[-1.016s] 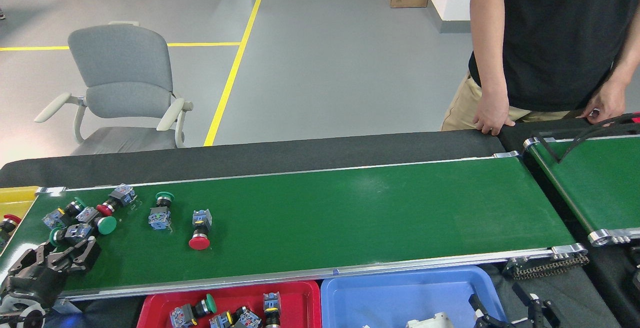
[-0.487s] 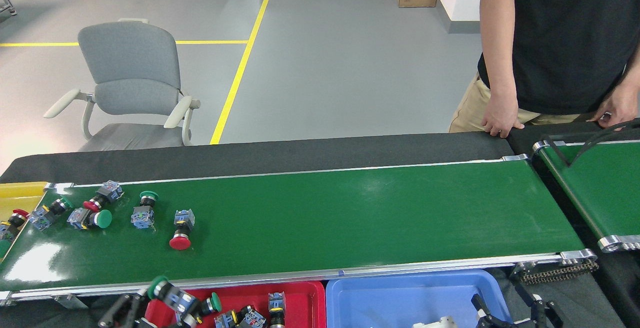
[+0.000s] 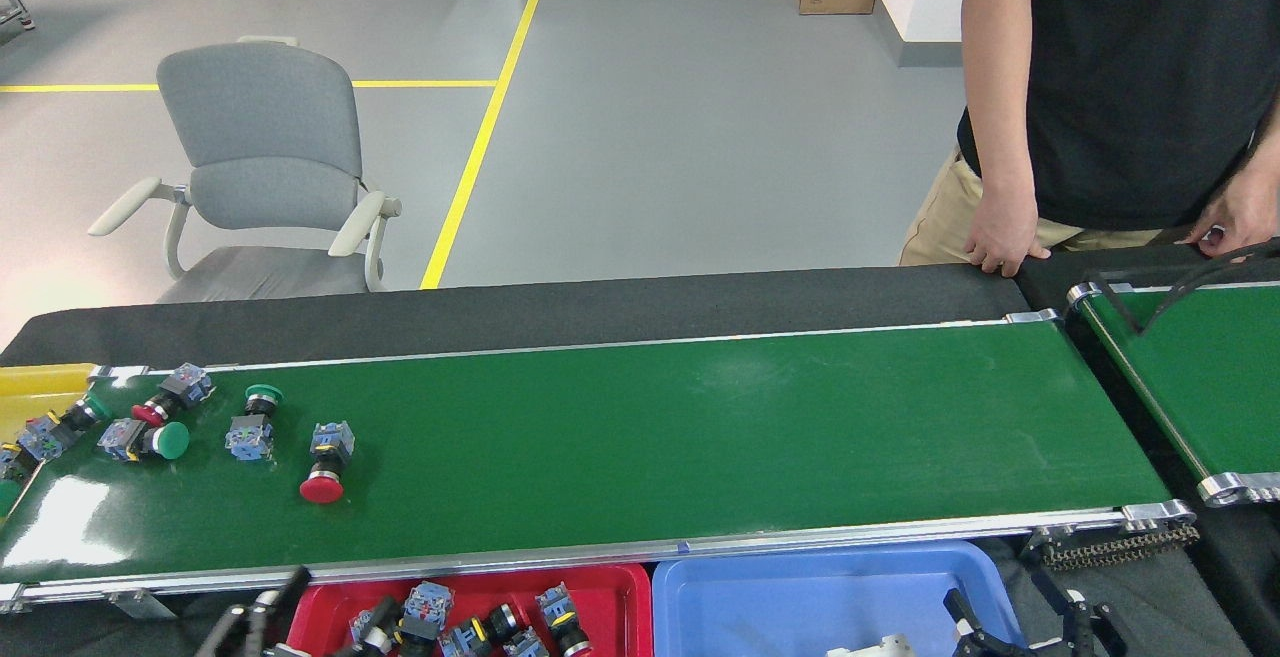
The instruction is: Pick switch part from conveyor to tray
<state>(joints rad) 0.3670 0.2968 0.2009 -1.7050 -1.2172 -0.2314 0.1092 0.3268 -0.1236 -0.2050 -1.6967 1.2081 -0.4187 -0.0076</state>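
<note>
The conveyor (image 3: 700, 437) runs across the view, with several switch parts bunched at its left end. Among them are a red-capped one (image 3: 325, 459), a green-capped one (image 3: 252, 421) and another green-capped one (image 3: 148, 438). Below the belt's near rail sits the red tray (image 3: 625, 602), holding several switch parts (image 3: 428, 604). My left gripper (image 3: 262, 605) hangs at the tray's left edge, fingers apart and nothing between them. At the bottom right, my right gripper (image 3: 1015, 625) stands open beside the blue bin.
A blue bin (image 3: 800, 592) adjoins the red tray on the right. A yellow tray (image 3: 40, 382) sits at the belt's left end and a slanted green belt (image 3: 1200, 377) at the right. A person (image 3: 1100, 87) stands behind with a hand (image 3: 1000, 237) on the table. A grey chair (image 3: 265, 167) is behind.
My left gripper lifted a green-capped switch part off the belt, carried it over the red tray and let it go; it now lies in the tray. Belt parts drifted left.
</note>
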